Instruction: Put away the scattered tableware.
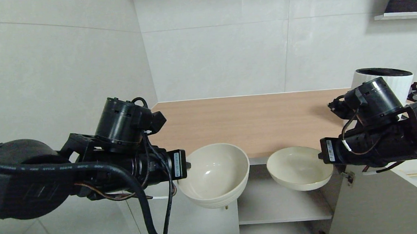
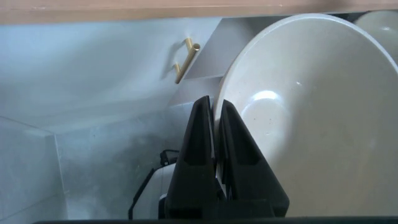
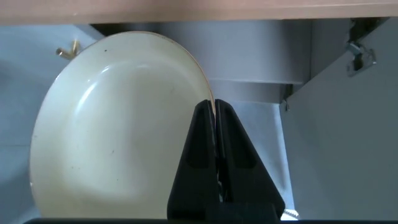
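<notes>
The left gripper [image 1: 188, 165] has its jaws clamped on the rim of a deep white bowl [image 1: 214, 174], held tilted in the air just below the front edge of the wooden countertop [image 1: 252, 118]. The right gripper [image 1: 320, 156] is likewise pinched on the rim of a shallow cream dish [image 1: 298, 167], near the bowl but apart from it. Both hang before the open cabinet's shelf [image 1: 271, 203].
</notes>
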Available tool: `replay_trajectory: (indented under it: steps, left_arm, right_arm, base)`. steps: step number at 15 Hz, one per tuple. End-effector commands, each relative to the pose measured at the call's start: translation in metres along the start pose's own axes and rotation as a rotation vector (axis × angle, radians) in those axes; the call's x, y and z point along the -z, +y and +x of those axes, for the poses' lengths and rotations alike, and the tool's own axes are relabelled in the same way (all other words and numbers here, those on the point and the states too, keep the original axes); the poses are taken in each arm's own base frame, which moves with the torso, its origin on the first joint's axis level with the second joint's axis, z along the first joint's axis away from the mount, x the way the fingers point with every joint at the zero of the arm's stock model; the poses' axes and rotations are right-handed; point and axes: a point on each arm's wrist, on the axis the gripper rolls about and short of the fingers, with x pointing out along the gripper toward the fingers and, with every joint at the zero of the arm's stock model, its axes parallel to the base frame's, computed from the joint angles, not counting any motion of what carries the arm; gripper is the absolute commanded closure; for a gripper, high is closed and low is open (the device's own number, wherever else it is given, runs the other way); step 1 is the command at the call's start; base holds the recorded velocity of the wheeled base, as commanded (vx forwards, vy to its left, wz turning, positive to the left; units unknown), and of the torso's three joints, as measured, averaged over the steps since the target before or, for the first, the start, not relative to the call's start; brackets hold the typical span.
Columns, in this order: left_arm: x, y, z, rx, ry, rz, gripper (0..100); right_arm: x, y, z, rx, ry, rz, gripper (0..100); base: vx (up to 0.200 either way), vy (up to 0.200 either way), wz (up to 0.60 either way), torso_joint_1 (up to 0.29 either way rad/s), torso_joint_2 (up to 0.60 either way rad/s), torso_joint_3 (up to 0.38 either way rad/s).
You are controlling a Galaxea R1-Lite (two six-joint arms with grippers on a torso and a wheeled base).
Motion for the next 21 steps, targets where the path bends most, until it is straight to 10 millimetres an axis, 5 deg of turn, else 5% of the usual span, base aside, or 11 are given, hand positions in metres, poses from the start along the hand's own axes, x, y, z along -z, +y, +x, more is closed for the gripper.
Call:
replay_trajectory:
  steps: [1,21]
  left_arm:
    - [0.000,0.000,0.001,-0.003,0.003,-0.001,100]
    - [-0.001,0.000,0.002,-0.004,-0.001,-0.002,100]
  right_arm:
    - [0.003,-0.001,0.003,0.005,0.015,-0.015,100]
    - [0.011,-0.001,0.017,0.020,0.058,-0.062,100]
  base:
    - [0.000,0.000,0.00,0.000,0.00,0.000]
    - [0.000,0.000,0.00,-0.108,0.33,0.206]
